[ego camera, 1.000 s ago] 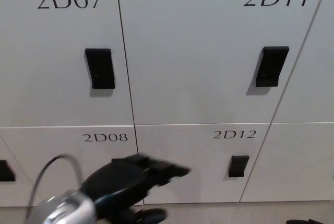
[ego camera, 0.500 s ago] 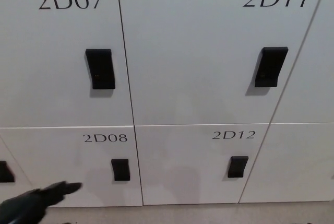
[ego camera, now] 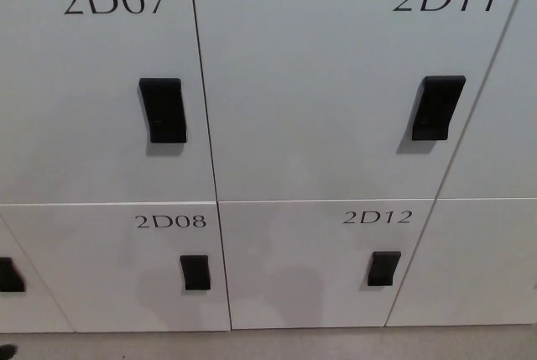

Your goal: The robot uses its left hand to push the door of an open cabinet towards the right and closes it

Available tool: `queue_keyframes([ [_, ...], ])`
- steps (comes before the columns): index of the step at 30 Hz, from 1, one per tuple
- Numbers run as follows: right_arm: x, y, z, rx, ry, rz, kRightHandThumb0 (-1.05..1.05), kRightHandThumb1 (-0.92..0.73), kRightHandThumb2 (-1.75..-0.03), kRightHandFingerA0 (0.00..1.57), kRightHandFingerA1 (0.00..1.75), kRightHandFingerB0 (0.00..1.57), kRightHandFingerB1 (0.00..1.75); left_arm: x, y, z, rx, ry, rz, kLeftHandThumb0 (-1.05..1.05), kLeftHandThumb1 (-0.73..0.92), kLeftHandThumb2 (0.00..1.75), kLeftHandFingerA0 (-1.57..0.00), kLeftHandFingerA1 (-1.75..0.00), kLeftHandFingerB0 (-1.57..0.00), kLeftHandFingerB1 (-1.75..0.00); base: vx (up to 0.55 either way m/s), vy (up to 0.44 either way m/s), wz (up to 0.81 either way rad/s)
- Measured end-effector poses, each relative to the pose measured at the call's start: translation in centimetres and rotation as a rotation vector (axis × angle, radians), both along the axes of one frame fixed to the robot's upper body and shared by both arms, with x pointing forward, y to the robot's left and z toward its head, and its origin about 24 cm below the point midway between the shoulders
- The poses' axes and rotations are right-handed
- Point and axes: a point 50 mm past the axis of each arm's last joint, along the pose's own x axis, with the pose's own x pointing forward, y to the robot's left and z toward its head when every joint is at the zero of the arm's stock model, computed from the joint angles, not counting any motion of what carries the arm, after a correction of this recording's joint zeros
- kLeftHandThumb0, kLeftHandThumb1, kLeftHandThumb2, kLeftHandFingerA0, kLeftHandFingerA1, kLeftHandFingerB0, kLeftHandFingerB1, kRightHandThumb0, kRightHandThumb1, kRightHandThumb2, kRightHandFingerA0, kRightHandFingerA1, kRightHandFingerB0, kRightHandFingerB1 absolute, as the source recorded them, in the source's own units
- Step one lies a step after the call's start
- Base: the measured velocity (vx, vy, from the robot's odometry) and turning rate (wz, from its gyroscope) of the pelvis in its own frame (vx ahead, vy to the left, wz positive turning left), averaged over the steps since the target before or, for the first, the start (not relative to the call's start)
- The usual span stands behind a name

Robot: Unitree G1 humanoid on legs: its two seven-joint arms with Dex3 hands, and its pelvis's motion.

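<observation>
A wall of white cabinet doors fills the head view. Door 2D08 [ego camera: 109, 280] at the lower left lies flush with its neighbours, and its black handle [ego camera: 195, 272] is uncovered. Door 2D12 [ego camera: 302, 276] beside it is also flush, as are 2D07 [ego camera: 92, 108] and 2D11 [ego camera: 319, 100] above. Only a small dark tip of my left hand [ego camera: 5, 350] shows at the bottom left corner, away from the doors. My right hand does not show.
Black handles sit on 2D07 [ego camera: 163, 110], 2D11 [ego camera: 437, 107] and 2D12 [ego camera: 383, 268]. Another handle [ego camera: 8, 275] shows at the left edge. More white doors [ego camera: 495, 251] continue to the right. A strip of grey floor [ego camera: 268, 345] runs along the bottom.
My left hand has drawn back down and to the left, from in front of 2D08's handle to almost out of the picture. The doors look the same.
</observation>
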Motion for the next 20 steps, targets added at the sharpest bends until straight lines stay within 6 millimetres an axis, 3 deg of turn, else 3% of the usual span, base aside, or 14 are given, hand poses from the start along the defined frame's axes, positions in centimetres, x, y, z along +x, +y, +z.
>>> queue_keyframes([
  [6,-0.1,0.1,-0.2,-0.003,0.025,0.015,-0.59,-0.9,-0.67,0.23,0.32,0.19,0.28,-1.4,2.1,-0.7,-0.06,0.021,0.213,-0.74,0.91,0.72,-0.33,-0.34,-0.25,-0.31,0.0,0.0,0.0],
  [20,-0.5,-0.3,-0.4,-0.017,0.071,0.032,-0.57,-0.9,-0.67,0.24,0.32,0.19,0.28,-1.8,2.1,-1.7,-0.178,0.047,0.337,-0.74,0.92,0.71,-0.36,-0.35,-0.25,-0.31,0.0,0.0,0.0],
])
